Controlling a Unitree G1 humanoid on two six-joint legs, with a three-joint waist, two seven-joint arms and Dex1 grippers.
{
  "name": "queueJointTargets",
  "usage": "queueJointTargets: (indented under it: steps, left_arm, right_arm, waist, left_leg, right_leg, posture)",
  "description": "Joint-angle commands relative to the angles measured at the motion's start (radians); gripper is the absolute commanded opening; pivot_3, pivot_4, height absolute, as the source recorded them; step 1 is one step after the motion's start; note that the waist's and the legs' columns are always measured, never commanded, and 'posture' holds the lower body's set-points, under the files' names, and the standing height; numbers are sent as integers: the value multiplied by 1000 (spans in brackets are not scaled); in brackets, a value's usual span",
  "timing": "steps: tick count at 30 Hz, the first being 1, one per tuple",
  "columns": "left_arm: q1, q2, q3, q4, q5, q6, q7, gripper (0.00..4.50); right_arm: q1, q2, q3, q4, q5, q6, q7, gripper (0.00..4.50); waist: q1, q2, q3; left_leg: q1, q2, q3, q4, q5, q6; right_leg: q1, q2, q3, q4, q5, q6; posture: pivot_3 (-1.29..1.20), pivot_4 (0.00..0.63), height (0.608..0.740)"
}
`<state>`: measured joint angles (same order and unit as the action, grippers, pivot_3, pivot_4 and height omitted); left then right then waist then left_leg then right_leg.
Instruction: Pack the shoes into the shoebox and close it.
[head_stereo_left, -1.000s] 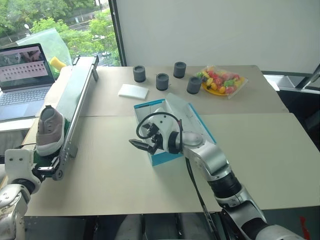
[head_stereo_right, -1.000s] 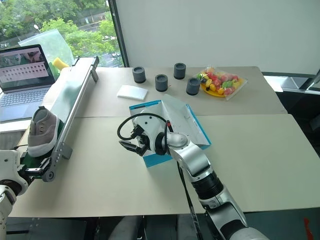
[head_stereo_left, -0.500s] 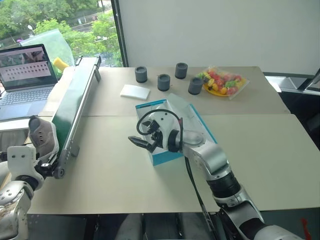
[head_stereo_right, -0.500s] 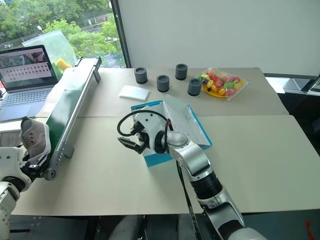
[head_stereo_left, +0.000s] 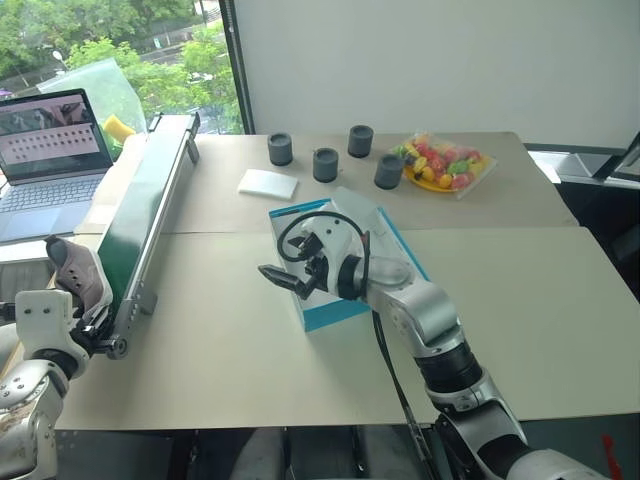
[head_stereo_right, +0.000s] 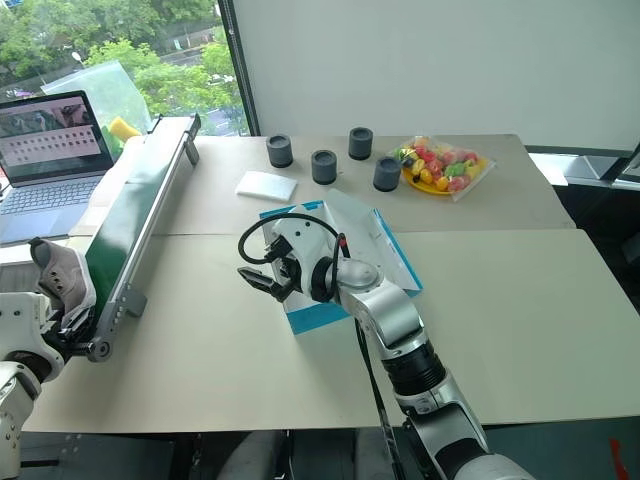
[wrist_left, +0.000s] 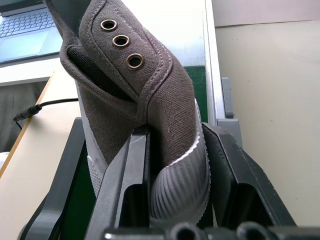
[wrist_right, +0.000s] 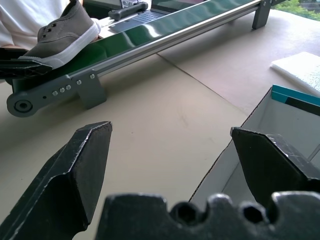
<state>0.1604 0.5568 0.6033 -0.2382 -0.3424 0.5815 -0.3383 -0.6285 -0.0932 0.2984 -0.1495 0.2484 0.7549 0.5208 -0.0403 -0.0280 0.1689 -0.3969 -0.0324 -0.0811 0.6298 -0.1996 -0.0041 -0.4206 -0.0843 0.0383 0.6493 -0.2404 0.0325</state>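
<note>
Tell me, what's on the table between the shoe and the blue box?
The long green conveyor runs beside the shoe. Past it there is bare table up to the box, as the eye views show.

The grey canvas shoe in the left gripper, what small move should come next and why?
Probably lift the grey canvas shoe off the green conveyor belt toward the open blue cardboard shoebox: the left gripper is clamped on its toe, and the right gripper waits open there.

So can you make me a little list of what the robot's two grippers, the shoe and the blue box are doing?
left gripper: shut on the shoe
shoe: grey, at the near end of the green conveyor
right gripper: open, holding nothing, by the box's near corner
shoebox: blue, open, on the table
</note>
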Motion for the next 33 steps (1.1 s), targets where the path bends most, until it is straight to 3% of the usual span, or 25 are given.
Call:
queueJointTargets:
  steps: [1,8,14,19,22,27,31,33]
  left_arm:
    - [5,-9,-1,6,3,5,12,1272]
    - [2,-6,-13,13,12,4,15,537]
    - [-14,-6,-33,20,52,-9,57,509]
    - [-79,-59,-68,-75,180,-102,232,509]
    - [-129,-97,-158,-210,343,-178,374,509]
    - [-145,-142,-383,-328,516,-207,406,509]
    - [-187,-217,-587,-433,505,-185,334,509]
    - [-192,-274,-646,-493,405,-138,274,509]
  right_arm:
    - [-25,3,-16,-40,12,1,-1,4500]
    - [-27,2,-19,-36,12,1,-5,4500]
    - [-32,0,-23,-26,9,-3,-7,4500]
    - [-39,0,-26,-11,7,-10,-9,4500]
    - [-44,9,-27,-3,10,-12,-12,4500]
    - [-57,27,-35,23,6,-20,-24,4500]
    - [-87,83,-119,54,75,28,-51,4500]
    - [-132,164,-282,101,214,139,-106,4500]
  waist:
    - [0,0,0]
    - [0,0,0]
    - [1,0,0]
    - [1,0,0]
    - [7,-4,0]
    - [9,-7,-1]
    - [3,-7,-1]
    - [-2,-7,0]
  left_leg:
    - [0,0,0,0,0,0]
    - [0,1,0,0,0,0]
    - [0,1,0,0,0,0]
    - [0,5,1,0,0,0]
    - [-2,6,1,1,0,0]
    - [-5,7,3,2,-1,-3]
    - [-5,8,4,1,-1,-3]
    - [-6,8,4,2,-1,-3]
  right_leg:
    - [0,0,0,0,0,0]
    - [0,1,1,0,0,0]
    - [0,1,1,0,0,-1]
    - [0,5,1,-1,2,-2]
    - [-1,6,1,-2,3,-2]
    - [-3,6,3,-3,4,-1]
    - [-3,7,4,-3,4,-1]
    - [-3,8,4,-3,4,-1]
  posture:
    - [0,150,740]
    - [0,150,740]
    - [0,150,740]
    - [0,150,740]
    - [0,150,740]
    - [0,150,740]
    - [0,150,740]
    - [0,150,740]
